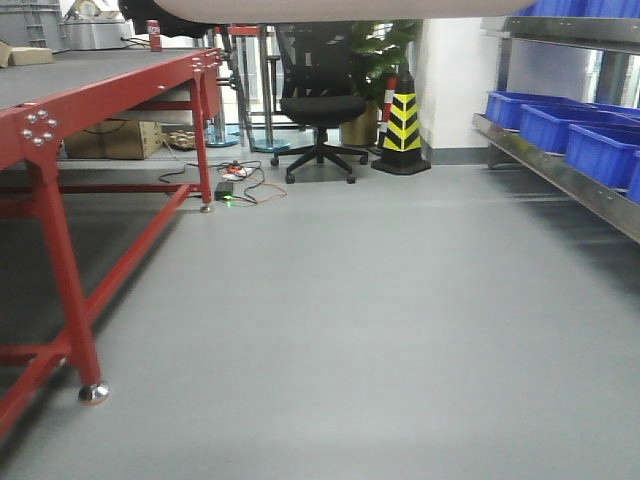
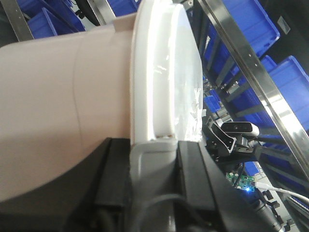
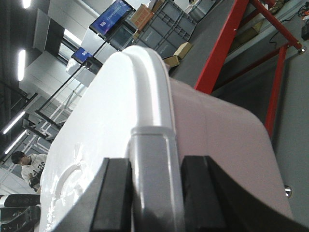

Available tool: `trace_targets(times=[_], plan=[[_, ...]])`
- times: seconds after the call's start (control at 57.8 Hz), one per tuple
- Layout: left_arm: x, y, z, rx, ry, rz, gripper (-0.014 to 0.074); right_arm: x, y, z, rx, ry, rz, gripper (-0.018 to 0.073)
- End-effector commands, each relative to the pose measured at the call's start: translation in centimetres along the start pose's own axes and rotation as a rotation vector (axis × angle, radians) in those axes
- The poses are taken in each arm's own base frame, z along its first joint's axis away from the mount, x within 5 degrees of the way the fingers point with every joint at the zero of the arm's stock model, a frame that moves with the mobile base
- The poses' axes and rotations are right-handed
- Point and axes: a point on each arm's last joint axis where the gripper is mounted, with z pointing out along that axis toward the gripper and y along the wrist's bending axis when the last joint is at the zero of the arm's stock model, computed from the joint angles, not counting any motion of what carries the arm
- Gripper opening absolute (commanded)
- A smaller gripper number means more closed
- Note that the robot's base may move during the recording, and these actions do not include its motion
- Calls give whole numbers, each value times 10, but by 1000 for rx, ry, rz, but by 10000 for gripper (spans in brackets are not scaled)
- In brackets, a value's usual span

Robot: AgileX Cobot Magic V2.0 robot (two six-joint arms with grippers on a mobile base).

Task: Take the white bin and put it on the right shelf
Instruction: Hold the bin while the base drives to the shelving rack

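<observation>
Across most of the front view, grey floor [image 1: 380, 320] fills the frame. Red-framed bench [image 1: 90, 85] with a dark top runs along 9 o'clock. Right shelf [image 1: 560, 175], shiny steel rail, runs along 3 o'clock and carries blue bins [image 1: 535, 120]. White bin [image 1: 340, 8] shows only as a pale curved strip at 12 o'clock, off the floor, apart from both shelf and bench, not on the shelf.

Left wrist view: the bin's pinkish side and white lid fill the frame, with the shelf rail and blue bins at 2 to 3 o'clock behind it. Left pincer [image 2: 153, 145] is narrow, its black fingers [image 2: 113, 183] pressed on either side of the grey handle [image 2: 154, 193] at the lid edge, holding the bin.

Right wrist view: same grip. Right pincer [image 3: 155, 162] is narrow, clamped on the lid's grey handle, and red bench legs show at 1 o'clock.

Smaller stuff, front view, far end: black office chair [image 1: 320, 105] at 12 o'clock, and a yellow-and-black cone [image 1: 402, 125] just at its 3 o'clock.
</observation>
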Motion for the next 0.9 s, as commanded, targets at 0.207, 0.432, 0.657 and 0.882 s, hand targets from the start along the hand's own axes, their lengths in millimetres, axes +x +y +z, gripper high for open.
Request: trace_targets(times=[0.207,0.432,0.657,0.882], plan=[[9,-49,-5,239,77,54,-126,-6,28,-6,-113,-32,7,60],[9,-49,-5,239,77,54,-126,-6,28,-6,-112,-32,7,60],[9,-49,-5,239,77,54,-126,-6,28,-6,-112,-32,7,60],[9,-49,-5,239,77,54,-126,-6,28,-6,-112,-32,7,60]])
